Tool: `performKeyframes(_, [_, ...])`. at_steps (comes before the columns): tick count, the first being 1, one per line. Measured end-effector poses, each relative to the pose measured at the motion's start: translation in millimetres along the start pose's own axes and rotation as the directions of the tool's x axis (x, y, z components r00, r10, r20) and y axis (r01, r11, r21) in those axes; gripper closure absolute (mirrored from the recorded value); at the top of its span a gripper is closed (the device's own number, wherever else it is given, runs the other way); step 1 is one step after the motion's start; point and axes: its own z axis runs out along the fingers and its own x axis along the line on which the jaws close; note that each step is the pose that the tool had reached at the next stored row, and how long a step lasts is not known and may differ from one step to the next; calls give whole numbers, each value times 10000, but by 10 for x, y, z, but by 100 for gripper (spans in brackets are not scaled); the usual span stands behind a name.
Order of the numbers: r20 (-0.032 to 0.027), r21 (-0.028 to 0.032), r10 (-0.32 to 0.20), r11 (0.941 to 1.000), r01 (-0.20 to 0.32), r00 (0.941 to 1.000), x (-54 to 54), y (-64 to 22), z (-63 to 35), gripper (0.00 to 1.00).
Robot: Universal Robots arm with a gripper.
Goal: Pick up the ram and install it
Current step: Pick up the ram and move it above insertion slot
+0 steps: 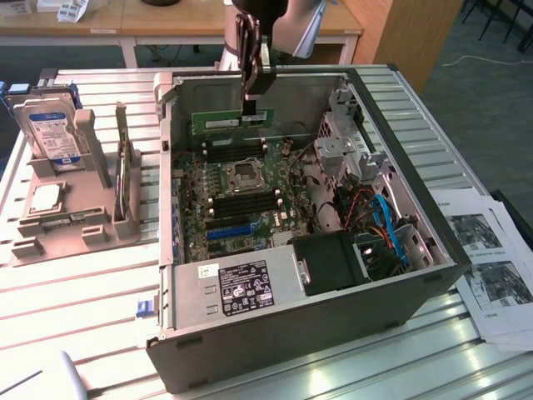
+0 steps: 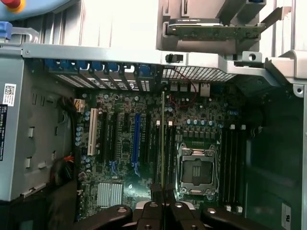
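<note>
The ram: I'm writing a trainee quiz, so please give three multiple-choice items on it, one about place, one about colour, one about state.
1. Where is the ram?
A. in the grey stand
B. over the motherboard in the open case
C. on the printed sheets
2. What colour is its board?
A. green
B. red
C. white
3. The hand is:
A. wide open
B. shut on the ram
C. resting on the table

Key: 1 B, it hangs above the board inside the case. 2 A, the stick is plainly green. 3 B, the fingers pinch its upper edge.
</note>
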Motion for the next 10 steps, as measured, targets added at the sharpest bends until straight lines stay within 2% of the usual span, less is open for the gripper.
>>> performKeyframes(3, [-1, 0, -1, 10000, 1, 10000, 3, -60, -4, 89])
performKeyframes(5, [0, 0, -1, 10000, 1, 10000, 2, -69, 6, 89])
performKeyframes(7, [1, 7, -2, 10000, 2, 10000, 2, -77, 127, 89])
performKeyframes(10, [0, 11, -1, 10000, 1, 10000, 1, -78, 159, 89])
